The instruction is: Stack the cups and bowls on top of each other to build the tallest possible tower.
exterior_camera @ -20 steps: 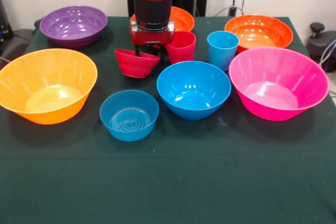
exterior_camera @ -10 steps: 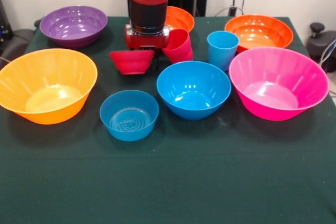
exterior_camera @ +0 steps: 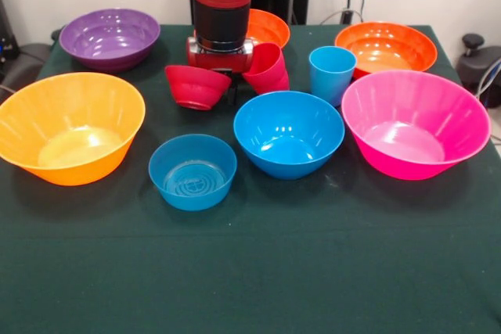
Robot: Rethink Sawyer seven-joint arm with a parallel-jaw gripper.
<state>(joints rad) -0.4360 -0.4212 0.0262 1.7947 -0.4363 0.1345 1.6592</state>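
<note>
My gripper hangs over the back middle of the table, open at the right rim of the small red bowl. The bowl sits slightly tilted, low over the cloth. One dark finger shows just outside the rim. The red cup leans tilted against the gripper's right side. Upright to its right stands the light blue cup. In front are a mid-sized blue bowl and a small blue bowl. Nothing is stacked.
A large yellow-orange bowl sits at the left and a large pink bowl at the right. At the back stand a purple bowl, one orange bowl partly behind the arm, and another orange bowl.
The gripper barely moved, and the small red bowl is still tilted. The red cup was knocked from upright to leaning against the gripper.
</note>
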